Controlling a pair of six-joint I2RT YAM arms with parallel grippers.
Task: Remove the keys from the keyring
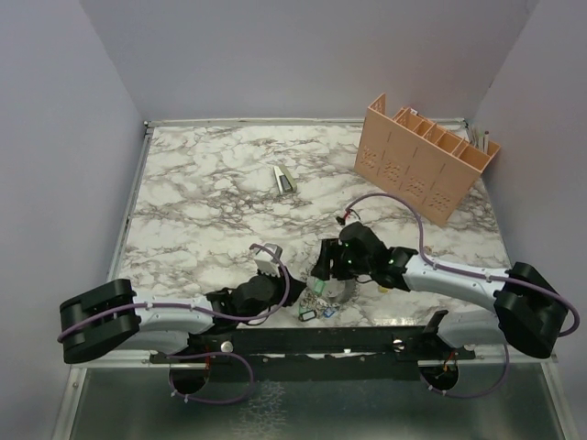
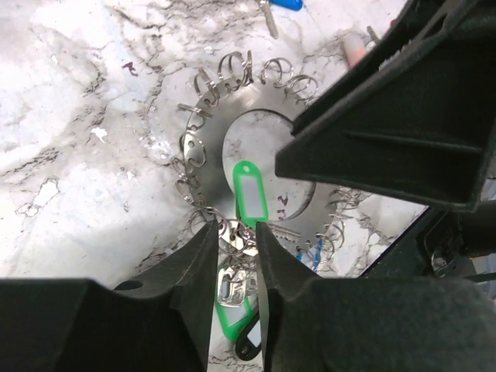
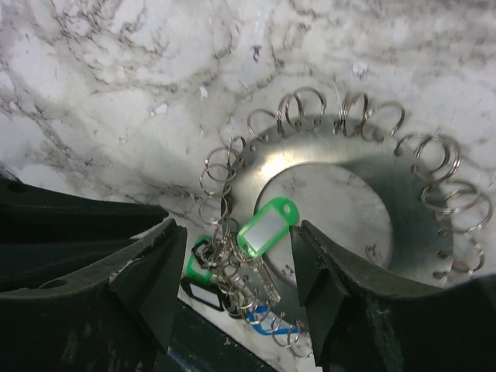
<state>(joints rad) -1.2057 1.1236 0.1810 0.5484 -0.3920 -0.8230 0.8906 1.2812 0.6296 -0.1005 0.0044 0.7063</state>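
Left arm (image 1: 174,316) and right arm (image 1: 459,275) are stretched low to the near-centre bench (image 1: 202,183), where the keyring (image 2: 208,128) is laid flat. Left fingers (image 2: 203,260) are nearly pressed together, but empty, just short of the keys (image 2: 249,194). Right fingers (image 3: 159,263) are held spread, astride the same bunch.

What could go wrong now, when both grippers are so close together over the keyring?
1. The left gripper and the right gripper crowd the same bunch of keys, so their fingers may collide.
2. The keys look tangled among many small split rings on the keyring. A pull may drag the whole keyring instead of freeing one key.
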